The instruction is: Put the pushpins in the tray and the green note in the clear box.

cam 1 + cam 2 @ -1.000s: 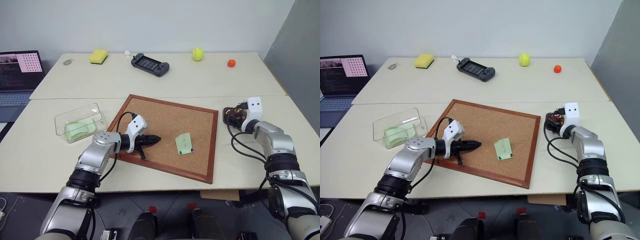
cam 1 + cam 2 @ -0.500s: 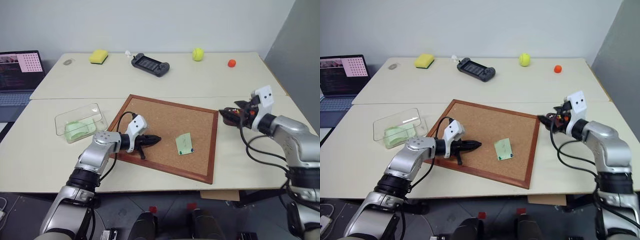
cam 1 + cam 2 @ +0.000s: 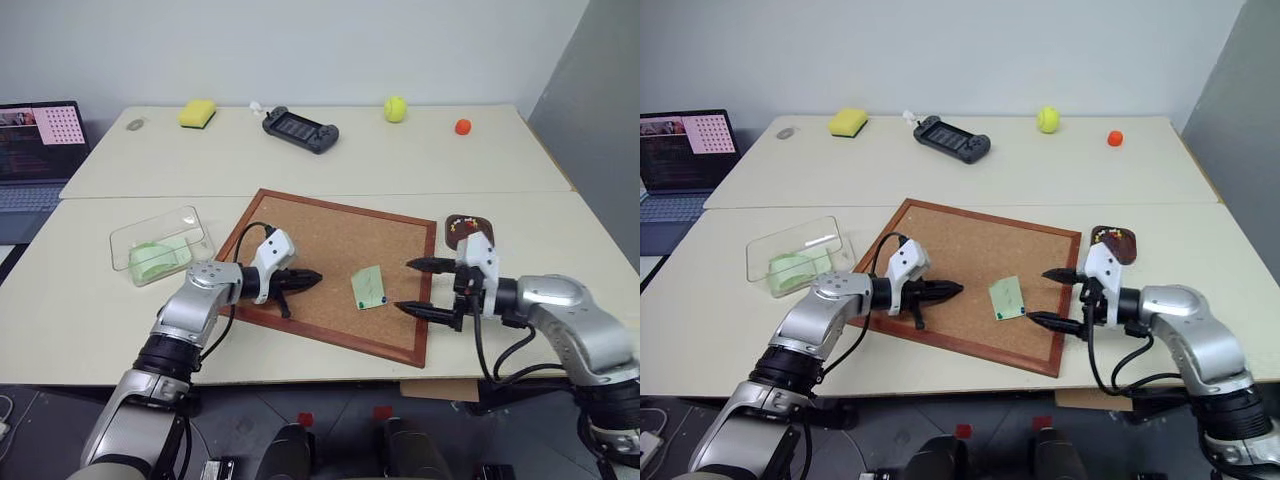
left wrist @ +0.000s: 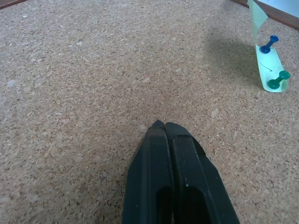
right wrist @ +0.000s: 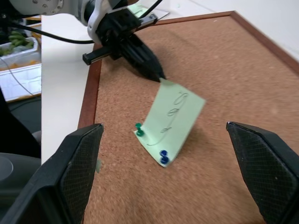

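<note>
Green note (image 3: 368, 288) pinned mid-frame on corkboard (image 3: 310, 225) by two pushpins (image 5: 150, 143). Right gripper (image 3: 420, 286) spread wide; left gripper (image 3: 305, 278) pinched together, empty. Approach one pin head squarely, pull straight out.

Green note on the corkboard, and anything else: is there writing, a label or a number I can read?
No text can be read.
green note: a thin handwritten scribble of loops, not legible as words.
laptop screen: lines of text and a dotted chart, too small to read.
game controller: no readable marking.
</note>
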